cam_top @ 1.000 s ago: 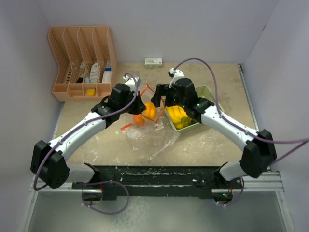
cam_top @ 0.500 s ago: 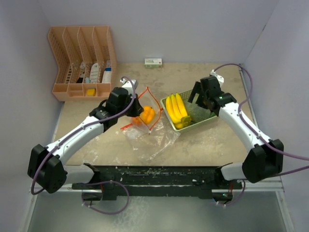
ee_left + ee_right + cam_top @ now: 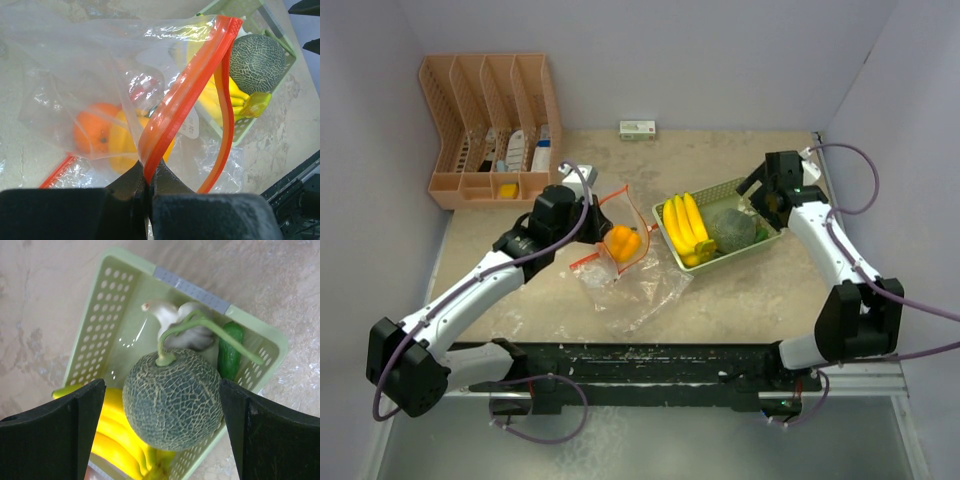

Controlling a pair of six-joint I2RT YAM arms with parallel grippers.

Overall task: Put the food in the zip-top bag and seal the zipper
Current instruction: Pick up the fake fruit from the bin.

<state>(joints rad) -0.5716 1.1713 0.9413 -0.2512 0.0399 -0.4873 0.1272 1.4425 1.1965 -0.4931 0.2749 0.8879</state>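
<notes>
My left gripper (image 3: 594, 206) is shut on the orange zipper rim (image 3: 186, 87) of the clear zip-top bag (image 3: 632, 290) and holds its mouth up and open. An orange (image 3: 91, 135) and a yellow-orange piece (image 3: 121, 151) lie inside the bag (image 3: 75, 60); the yellow-orange piece also shows in the top view (image 3: 623, 242). My right gripper (image 3: 763, 196) is open and empty above the pale green tray (image 3: 772, 234). Between its fingers I see a netted green melon (image 3: 172, 400), with a white bulb (image 3: 182, 322), a green cucumber (image 3: 229, 354) and yellow bananas (image 3: 117, 440) around it.
A peach slotted organizer (image 3: 490, 125) with small items stands at the back left. A small white box (image 3: 638, 129) lies by the back wall. The bag lies just left of the tray. The table's right edge runs close to the right arm.
My right arm has swung from the bag's mouth back right over the tray, uncovering bananas and melon. My left gripper keeps the zipper rim and has shifted slightly left.
</notes>
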